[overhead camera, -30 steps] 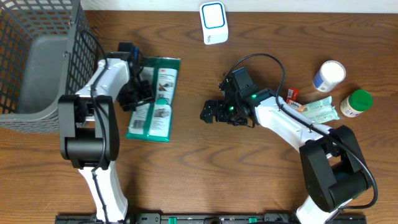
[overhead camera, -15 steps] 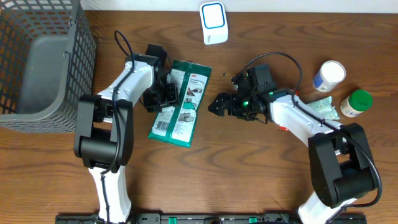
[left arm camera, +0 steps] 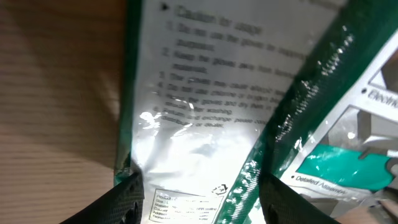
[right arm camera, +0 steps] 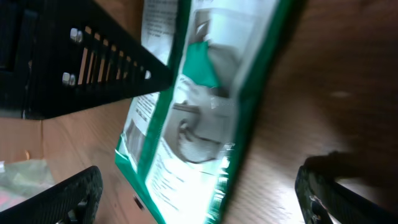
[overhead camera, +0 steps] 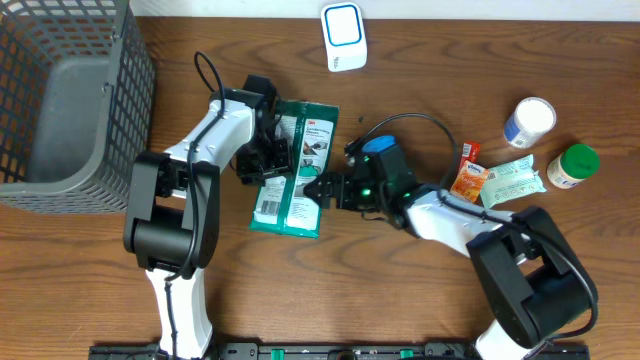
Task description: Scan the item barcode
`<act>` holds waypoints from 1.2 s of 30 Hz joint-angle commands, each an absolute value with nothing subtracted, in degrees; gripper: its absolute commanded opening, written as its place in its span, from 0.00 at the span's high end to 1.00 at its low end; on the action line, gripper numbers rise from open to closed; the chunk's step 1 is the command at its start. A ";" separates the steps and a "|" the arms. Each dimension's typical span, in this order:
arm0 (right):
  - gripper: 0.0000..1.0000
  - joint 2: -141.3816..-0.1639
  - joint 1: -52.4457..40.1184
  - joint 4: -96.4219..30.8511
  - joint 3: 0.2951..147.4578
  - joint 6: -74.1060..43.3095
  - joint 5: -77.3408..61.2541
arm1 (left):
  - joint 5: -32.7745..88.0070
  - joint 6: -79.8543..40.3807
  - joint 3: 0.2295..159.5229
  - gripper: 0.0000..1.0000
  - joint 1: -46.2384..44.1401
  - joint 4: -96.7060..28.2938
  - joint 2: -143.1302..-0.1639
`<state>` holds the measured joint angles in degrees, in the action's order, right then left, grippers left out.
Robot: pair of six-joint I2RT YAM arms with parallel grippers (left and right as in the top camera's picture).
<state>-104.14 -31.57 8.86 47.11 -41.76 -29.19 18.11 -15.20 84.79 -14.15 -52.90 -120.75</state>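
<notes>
The item is a flat green and white glove packet (overhead camera: 303,140) lying slantwise at the table's middle. My left gripper (overhead camera: 262,160) is part open on its left half. In the left wrist view the packet (left arm camera: 205,118) fills the middle and right of the frame, and a white printed label (left arm camera: 180,202) sits between the two black fingers (left arm camera: 121,199) of that gripper (left arm camera: 202,199). My right gripper (overhead camera: 318,188) stands open at the packet's lower right edge. Its wrist view shows the packet (right arm camera: 199,124) reaching in between that gripper's (right arm camera: 202,193) widely spread fingers. The white and blue scanner (overhead camera: 342,37) stands at the back.
A grey wire basket (overhead camera: 60,100) fills the back left corner. At the right lie an orange sachet (overhead camera: 467,181), a pale green packet (overhead camera: 512,180), a white bottle (overhead camera: 529,122) and a green-capped jar (overhead camera: 573,165).
My left gripper has carried the packet rightward from beside the basket and turned it. My right gripper has swung left up to the packet's right edge.
</notes>
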 commanded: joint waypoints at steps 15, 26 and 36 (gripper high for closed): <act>0.99 -104.92 -31.79 12.91 45.30 -46.02 -19.33 | 18.79 -15.03 83.57 0.39 -20.64 -51.99 -121.86; 0.99 -101.03 -25.54 14.11 45.30 -38.59 -38.28 | 18.87 -18.48 84.09 0.43 -18.02 -46.92 -108.90; 0.99 -82.78 -17.52 0.80 45.30 -27.55 -51.79 | 12.05 -21.15 84.09 0.37 -9.15 -40.97 -84.53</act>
